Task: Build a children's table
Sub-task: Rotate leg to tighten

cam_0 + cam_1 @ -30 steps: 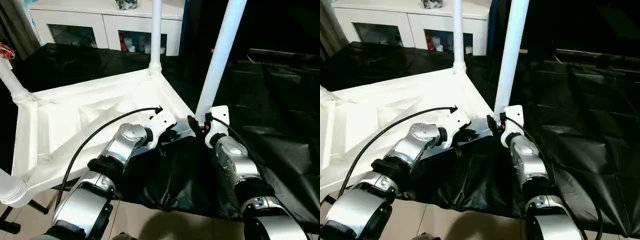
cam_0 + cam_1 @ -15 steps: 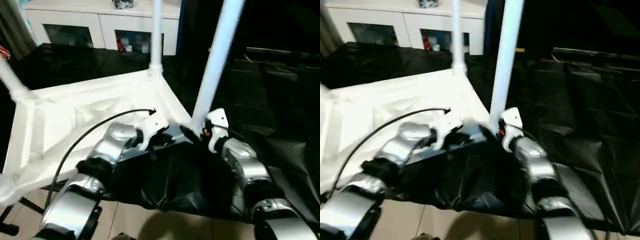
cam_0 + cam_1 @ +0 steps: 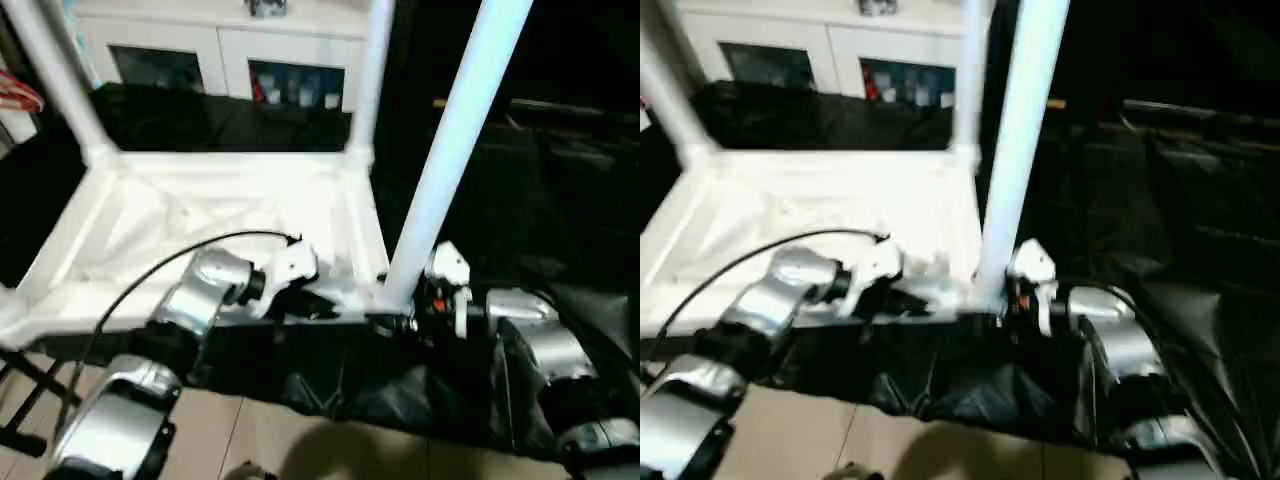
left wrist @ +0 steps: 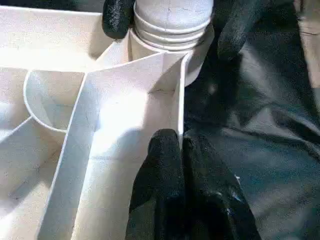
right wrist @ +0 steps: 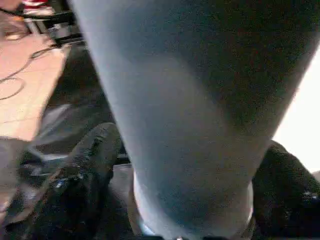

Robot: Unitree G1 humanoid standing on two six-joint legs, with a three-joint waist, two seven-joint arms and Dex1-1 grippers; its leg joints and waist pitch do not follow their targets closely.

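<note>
The children's table (image 3: 230,215) lies upside down on the black-sheeted bench (image 3: 560,200), its legs pointing up. The right pincer (image 3: 400,318) is closed around the base of the near-right leg (image 3: 450,150), one finger (image 5: 85,165) on each side, at its corner socket. The left pincer (image 4: 182,150), fingers pressed together, pinches a rib wall of the underside just beside that socket.

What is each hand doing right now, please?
Left hand: shut on the tabletop rim, next to the corner socket.
Right hand: shut on the near leg, close to its base.
</note>
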